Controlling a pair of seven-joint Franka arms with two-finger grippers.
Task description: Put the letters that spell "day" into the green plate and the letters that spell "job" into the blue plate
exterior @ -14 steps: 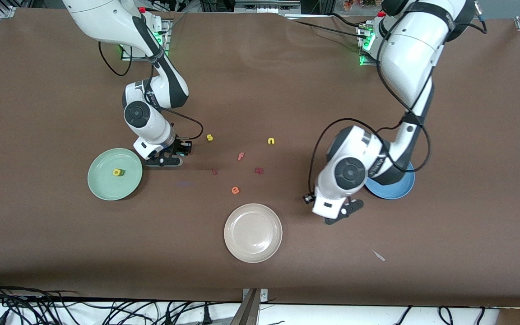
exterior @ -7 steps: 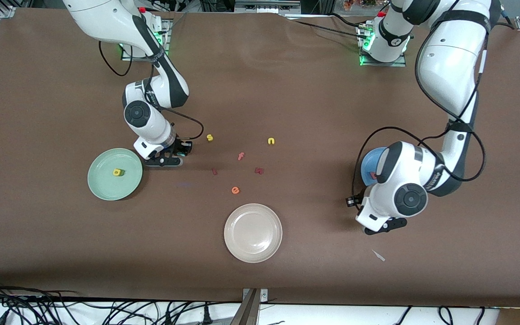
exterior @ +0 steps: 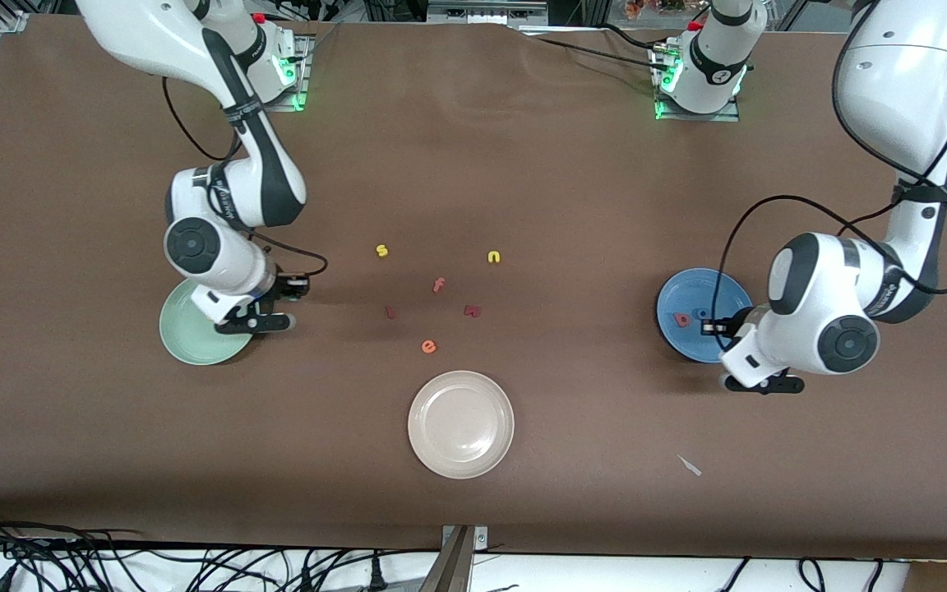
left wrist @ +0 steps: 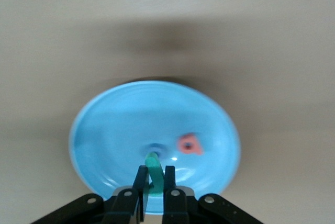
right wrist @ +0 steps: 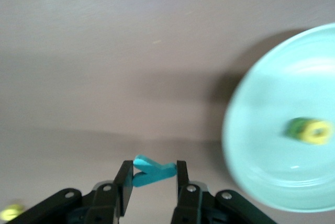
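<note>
Six stray letters (yellow s [exterior: 381, 251], yellow n [exterior: 493, 257], orange f [exterior: 438, 285], orange e [exterior: 428, 346], two dark red letters [exterior: 472, 311]) are spread at 3 o'clock of the green plate [exterior: 182, 341], with a cream plate [exterior: 460, 423] at their 6 o'clock. The right end effector [right wrist: 154, 179] is clamped on the teal y [right wrist: 157, 171], held crosswise from finger to finger, beyond that plate's 3 o'clock rim. The left end effector [left wrist: 154, 174] is clamped on the teal j [left wrist: 152, 161], its long axis aimed toward the blue plate [exterior: 687, 288], over the plate's middle, with the salmon b [left wrist: 189, 145] in the plate.

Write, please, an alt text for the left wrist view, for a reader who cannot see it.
The left pincer is shut on a teal j above the blue plate. In the plate lie a salmon-red b and a blue o. Brown table surrounds the plate.
</note>
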